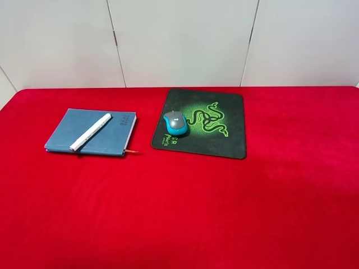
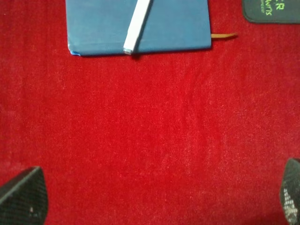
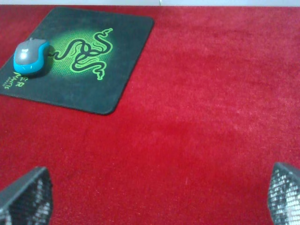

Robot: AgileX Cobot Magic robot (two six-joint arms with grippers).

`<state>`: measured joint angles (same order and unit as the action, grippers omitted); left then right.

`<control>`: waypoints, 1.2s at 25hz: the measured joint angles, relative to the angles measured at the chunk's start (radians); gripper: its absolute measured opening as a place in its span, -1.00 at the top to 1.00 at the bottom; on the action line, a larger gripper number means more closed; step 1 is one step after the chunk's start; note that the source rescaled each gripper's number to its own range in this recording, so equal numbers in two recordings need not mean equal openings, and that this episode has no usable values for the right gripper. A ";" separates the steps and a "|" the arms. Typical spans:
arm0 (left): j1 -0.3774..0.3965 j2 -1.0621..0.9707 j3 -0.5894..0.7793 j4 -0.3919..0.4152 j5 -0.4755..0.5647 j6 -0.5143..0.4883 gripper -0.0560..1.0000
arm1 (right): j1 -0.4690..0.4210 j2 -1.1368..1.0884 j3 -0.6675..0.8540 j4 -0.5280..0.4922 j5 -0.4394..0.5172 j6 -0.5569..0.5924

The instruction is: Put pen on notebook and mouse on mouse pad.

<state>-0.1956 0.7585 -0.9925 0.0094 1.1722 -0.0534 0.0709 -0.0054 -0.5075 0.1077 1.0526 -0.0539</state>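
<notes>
The white pen lies diagonally on the blue-grey notebook at the left of the red table; both also show in the left wrist view, the pen across the notebook. The grey and teal mouse sits on the left part of the black mouse pad with its green snake logo, and the right wrist view shows the mouse on the mouse pad too. My left gripper is open over bare cloth, short of the notebook. My right gripper is open, well away from the mouse pad. Neither arm shows in the exterior high view.
A red cloth covers the whole table. An orange ribbon bookmark sticks out of the notebook toward the mouse pad. White wall panels stand behind the table's far edge.
</notes>
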 joint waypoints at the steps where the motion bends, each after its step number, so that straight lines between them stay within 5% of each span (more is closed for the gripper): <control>1: 0.000 -0.045 0.019 0.000 0.000 -0.003 -1.00 | 0.000 0.000 0.000 0.000 0.000 0.000; 14: 0.004 -0.452 0.070 -0.020 -0.001 -0.006 -1.00 | 0.000 0.000 0.000 0.000 0.000 0.000; 21: 0.081 -0.604 0.183 -0.048 -0.001 -0.032 -1.00 | 0.000 0.000 0.000 0.000 0.000 0.000; 30: 0.101 -0.746 0.343 0.023 -0.003 -0.042 -1.00 | 0.000 0.000 0.000 0.000 0.000 0.000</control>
<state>-0.0946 0.0129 -0.6497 0.0321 1.1693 -0.0959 0.0709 -0.0054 -0.5075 0.1077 1.0526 -0.0539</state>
